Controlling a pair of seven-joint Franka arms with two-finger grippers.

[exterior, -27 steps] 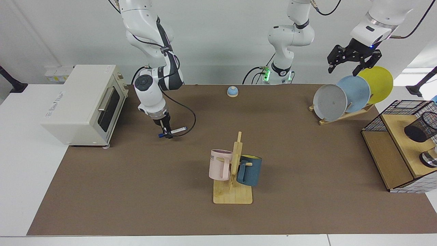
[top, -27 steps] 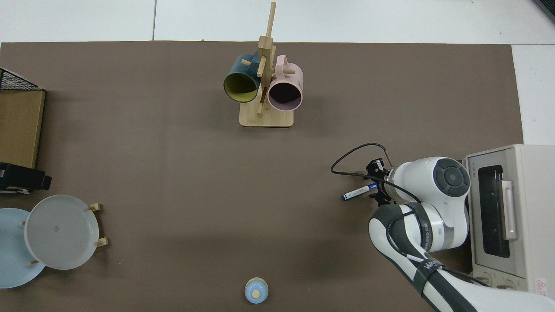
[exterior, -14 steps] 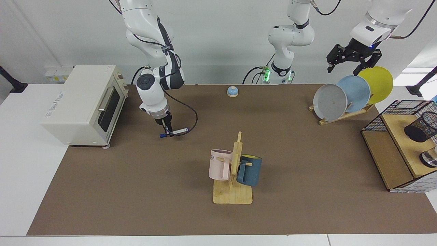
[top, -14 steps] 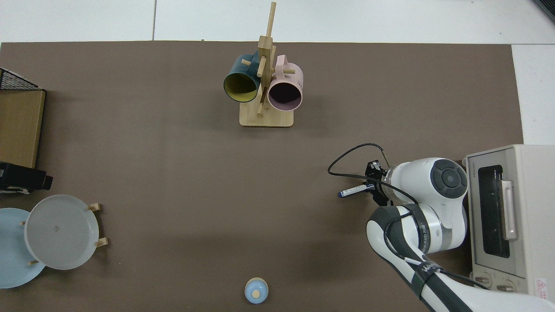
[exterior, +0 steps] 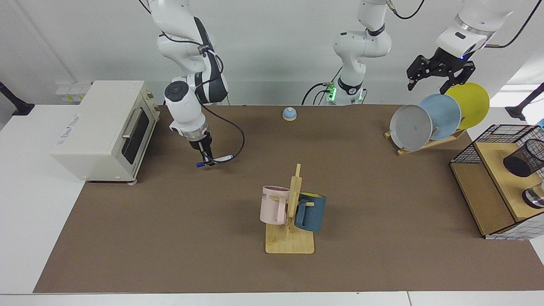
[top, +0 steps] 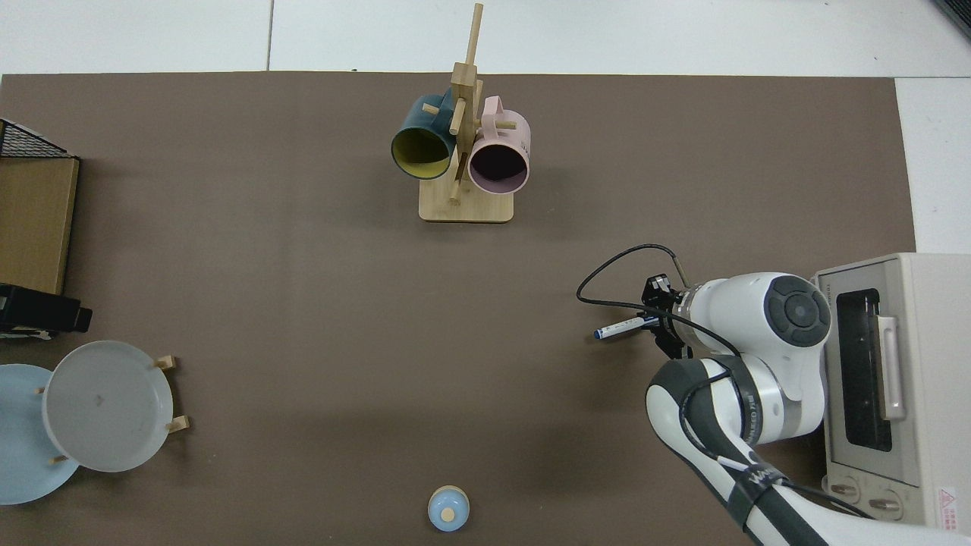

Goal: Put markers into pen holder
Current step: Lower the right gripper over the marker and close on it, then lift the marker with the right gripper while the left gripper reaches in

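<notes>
The marker (exterior: 223, 159), a slim white barrel with blue ends, is held roughly level just above the brown mat. My right gripper (exterior: 207, 160) is shut on it near the toaster. From above, the marker (top: 620, 327) sticks out sideways from the right gripper (top: 661, 327). The pen holder (exterior: 519, 161), a black mesh cup, sits on a wooden shelf at the far side of the table from the marker. My left gripper (exterior: 427, 86) hangs open and waits above the plate rack, holding nothing.
A white toaster oven (exterior: 104, 127) stands close beside the right arm. A wooden mug tree (exterior: 291, 216) with a pink and a blue mug stands mid-table. A rack of plates (exterior: 429, 119), a wire basket (exterior: 499, 136), a metal cup (exterior: 534, 197) and a small blue bell (exterior: 289, 113) stand around.
The right gripper has risen slightly with the marker and its wrist has turned a little. The left gripper has barely moved.
</notes>
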